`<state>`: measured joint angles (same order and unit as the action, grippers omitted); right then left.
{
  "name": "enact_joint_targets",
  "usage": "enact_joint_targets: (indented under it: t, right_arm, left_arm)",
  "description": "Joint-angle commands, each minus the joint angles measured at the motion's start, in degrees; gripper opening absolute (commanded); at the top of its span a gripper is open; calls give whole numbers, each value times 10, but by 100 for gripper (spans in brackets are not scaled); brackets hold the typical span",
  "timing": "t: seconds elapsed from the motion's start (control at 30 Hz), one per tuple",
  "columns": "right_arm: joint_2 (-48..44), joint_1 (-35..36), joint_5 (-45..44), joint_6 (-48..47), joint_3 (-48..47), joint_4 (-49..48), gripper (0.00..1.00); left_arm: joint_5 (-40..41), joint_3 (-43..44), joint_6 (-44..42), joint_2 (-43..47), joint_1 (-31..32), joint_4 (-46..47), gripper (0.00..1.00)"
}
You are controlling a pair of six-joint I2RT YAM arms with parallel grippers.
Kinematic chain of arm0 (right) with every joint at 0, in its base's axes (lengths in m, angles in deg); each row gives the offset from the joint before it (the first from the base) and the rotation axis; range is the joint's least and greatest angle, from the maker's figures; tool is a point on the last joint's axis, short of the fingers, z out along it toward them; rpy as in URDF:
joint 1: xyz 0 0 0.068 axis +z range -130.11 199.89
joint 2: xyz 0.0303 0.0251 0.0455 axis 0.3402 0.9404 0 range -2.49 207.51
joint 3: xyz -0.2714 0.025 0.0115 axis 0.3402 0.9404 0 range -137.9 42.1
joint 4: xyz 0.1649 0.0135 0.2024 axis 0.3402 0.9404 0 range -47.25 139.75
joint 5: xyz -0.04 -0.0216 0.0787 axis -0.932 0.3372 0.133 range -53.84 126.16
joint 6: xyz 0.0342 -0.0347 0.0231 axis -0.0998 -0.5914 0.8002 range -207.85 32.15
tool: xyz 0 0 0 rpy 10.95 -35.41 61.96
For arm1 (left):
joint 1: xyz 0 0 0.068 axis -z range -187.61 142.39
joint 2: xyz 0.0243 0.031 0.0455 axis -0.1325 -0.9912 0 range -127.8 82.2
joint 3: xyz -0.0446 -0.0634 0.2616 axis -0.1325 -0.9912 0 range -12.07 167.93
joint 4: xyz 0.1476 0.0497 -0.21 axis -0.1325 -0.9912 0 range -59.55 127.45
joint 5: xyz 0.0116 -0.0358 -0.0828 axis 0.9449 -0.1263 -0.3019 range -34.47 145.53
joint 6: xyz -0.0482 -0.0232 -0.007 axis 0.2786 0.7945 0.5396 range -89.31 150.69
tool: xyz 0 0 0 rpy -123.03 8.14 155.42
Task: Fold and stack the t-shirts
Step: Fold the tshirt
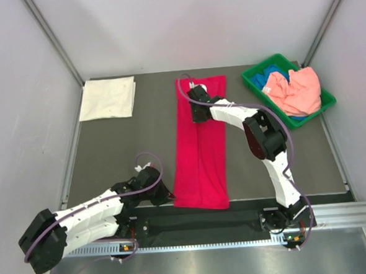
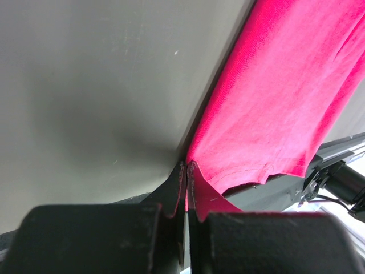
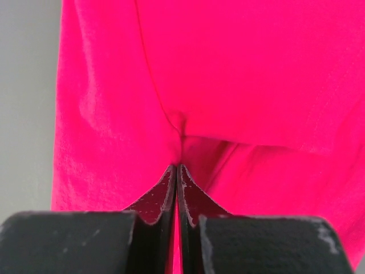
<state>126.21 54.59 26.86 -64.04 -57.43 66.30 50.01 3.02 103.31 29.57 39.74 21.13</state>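
Observation:
The crimson-red t-shirt [image 1: 202, 142] lies as a long narrow strip down the middle of the table. My left gripper [image 1: 166, 196] is shut on its near left corner, and the left wrist view shows the red cloth [image 2: 285, 97] pinched between the jaws. My right gripper [image 1: 194, 94] is shut at the shirt's middle fold line, about a third of the way down from its far end, with red cloth [image 3: 228, 68] filling the right wrist view. The white t-shirt [image 1: 108, 98] lies folded square at the far left. The salmon-pink t-shirt [image 1: 298, 89] lies crumpled on the blue t-shirt [image 1: 274, 80] in the bin.
A green plastic bin [image 1: 254, 83] stands at the far right corner. The table's near edge and a metal rail [image 1: 337, 217] run just past the shirt's near end. Grey walls close in both sides.

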Motion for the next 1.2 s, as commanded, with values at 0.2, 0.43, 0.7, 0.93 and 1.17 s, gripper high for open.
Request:
enact_joint_targets:
  t: [0.2, 0.43, 0.7, 0.93, 1.17]
  right_arm:
    - [-29, -17, -68, 44, 32, -15, 0]
    - [-35, -17, -47, 26, 24, -20, 2]
    - [-165, -12, 18, 31, 35, 39, 32]
    - [-357, 9, 46, 69, 187, 124, 37]
    - [-558, 63, 47, 149, 441, 170, 35]
  left_arm:
    - [24, -25, 32, 16, 20, -30, 0]
    - [28, -19, 24, 11, 22, -39, 2]
    - [70, 49, -13, 27, 23, -121, 31]
    - [76, 116, -65, 25, 22, -143, 33]
    - [14, 123, -95, 12, 23, -74, 30]
